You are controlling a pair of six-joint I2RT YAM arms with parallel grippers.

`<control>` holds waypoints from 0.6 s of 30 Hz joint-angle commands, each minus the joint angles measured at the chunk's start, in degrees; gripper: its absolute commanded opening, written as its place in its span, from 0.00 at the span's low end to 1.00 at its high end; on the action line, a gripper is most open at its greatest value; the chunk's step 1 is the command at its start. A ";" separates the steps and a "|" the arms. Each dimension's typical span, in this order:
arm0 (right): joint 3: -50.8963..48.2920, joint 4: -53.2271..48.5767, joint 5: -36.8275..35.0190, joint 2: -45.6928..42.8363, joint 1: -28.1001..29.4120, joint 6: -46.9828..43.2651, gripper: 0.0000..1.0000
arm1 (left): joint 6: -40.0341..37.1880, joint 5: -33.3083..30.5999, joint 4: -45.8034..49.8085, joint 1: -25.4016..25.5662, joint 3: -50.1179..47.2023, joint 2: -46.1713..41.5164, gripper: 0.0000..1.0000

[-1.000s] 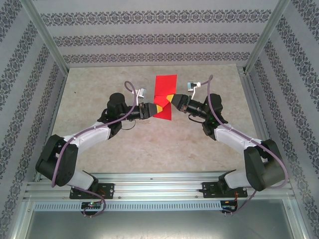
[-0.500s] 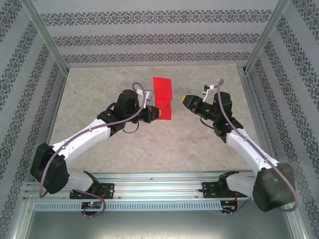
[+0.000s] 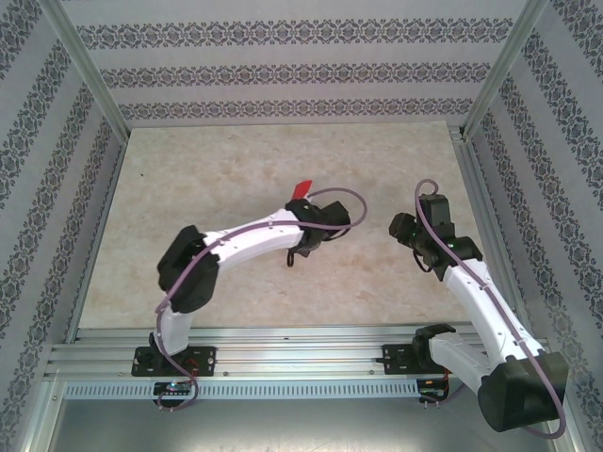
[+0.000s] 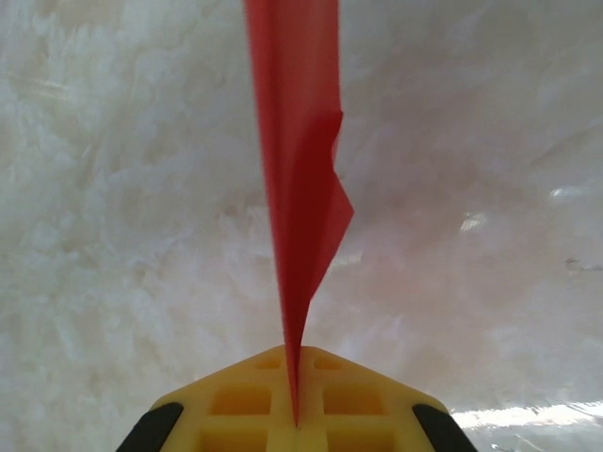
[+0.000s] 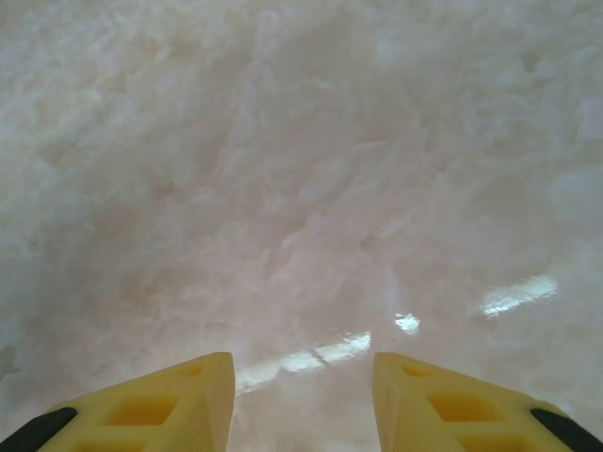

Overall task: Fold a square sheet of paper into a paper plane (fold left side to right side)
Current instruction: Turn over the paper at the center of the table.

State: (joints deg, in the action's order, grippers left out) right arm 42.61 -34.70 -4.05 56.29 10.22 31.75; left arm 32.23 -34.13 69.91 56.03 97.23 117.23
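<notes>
The left fingers were pressed fully together on the near edge of the red sheet of paper, which ran away from them edge-on as a thin, upright strip. Partway along, a flap of the sheet bulged out to one side with a jagged corner. Behind it lay the pale, marbled table; whether the far end of the paper touched that surface could not be told from the wrist.

From above, the left arm reached across toward the middle of the table, and the red sheet of paper showed as a small sliver just beyond its wrist, possibly lifted clear, though it was too small there to judge its shape.

The right fingers stood partly apart with bare table visible in the gap and nothing held between them. In the overhead view the right arm sat off to the right, its fingers well apart from the paper.
</notes>
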 commanded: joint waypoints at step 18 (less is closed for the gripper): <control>-7.10 6.09 21.32 0.19 -8.92 -1.02 0.44 | -6.56 36.59 -12.71 -3.77 5.80 -0.58 0.50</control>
State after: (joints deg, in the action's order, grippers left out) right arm 36.82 -34.59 8.47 56.47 0.91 28.97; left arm 27.88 -9.72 67.90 56.36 106.32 125.54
